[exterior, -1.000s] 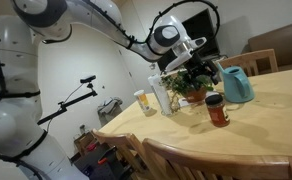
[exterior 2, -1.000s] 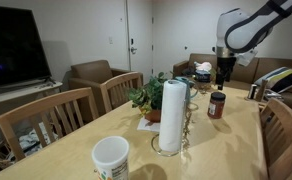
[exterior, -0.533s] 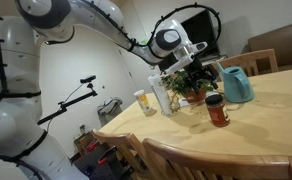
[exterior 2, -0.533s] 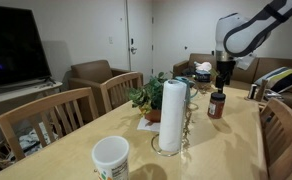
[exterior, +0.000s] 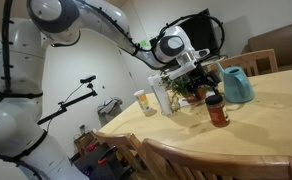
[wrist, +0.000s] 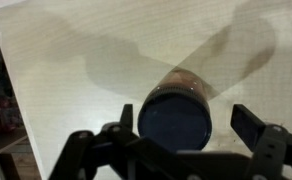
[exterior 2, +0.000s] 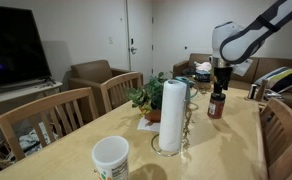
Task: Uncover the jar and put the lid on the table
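The jar [exterior: 218,113] is a small clear glass jar with reddish contents, standing upright on the tan wooden table [exterior: 266,120]. It also shows in an exterior view [exterior 2: 216,106]. Its dark round lid [wrist: 172,118] sits on top of the jar, seen from above in the wrist view. My gripper [wrist: 183,128] is open, directly above the jar, with a finger on each side of the lid and a gap on both sides. In both exterior views the gripper [exterior: 208,84] [exterior 2: 221,84] hangs just over the lid.
A teal pitcher [exterior: 236,84] stands behind the jar. A tall white paper towel roll [exterior: 162,95], a yellowish cup [exterior: 145,102] and a potted plant [exterior 2: 149,98] are nearby. A white tub [exterior 2: 111,158] stands closer. Chairs [exterior 2: 46,118] line the table edges.
My gripper has come down toward the jar and now sits just above the lid. The jar has not moved.
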